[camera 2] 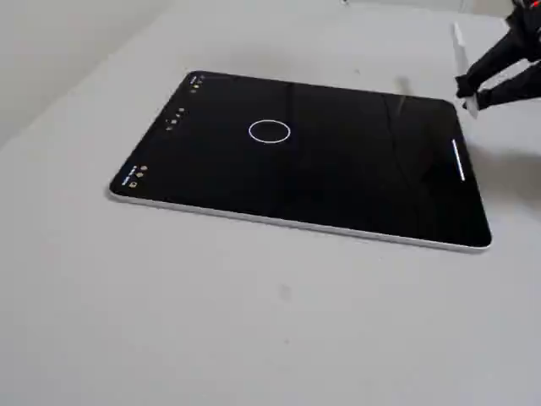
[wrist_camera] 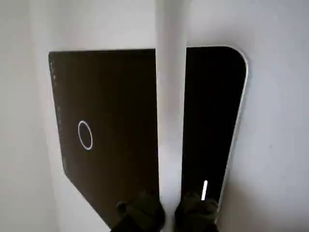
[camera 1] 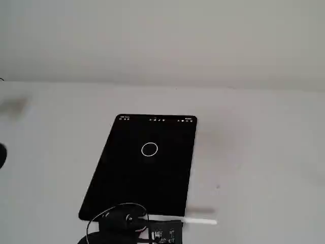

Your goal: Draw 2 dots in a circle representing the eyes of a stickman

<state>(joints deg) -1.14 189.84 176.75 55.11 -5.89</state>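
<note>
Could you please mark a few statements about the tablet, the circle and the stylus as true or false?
1. The circle on the tablet is empty, with no dots visible inside it. True.
2. The claw holds a white stylus. True.
3. The stylus tip is pressing on the screen inside the circle. False: in both fixed views the stylus is at the tablet's edge, far from the circle.
4. The tablet screen is bright white. False: it is black, with a white ring and small icons along one edge.
5. The tablet lies flat on a light table. True.
</note>
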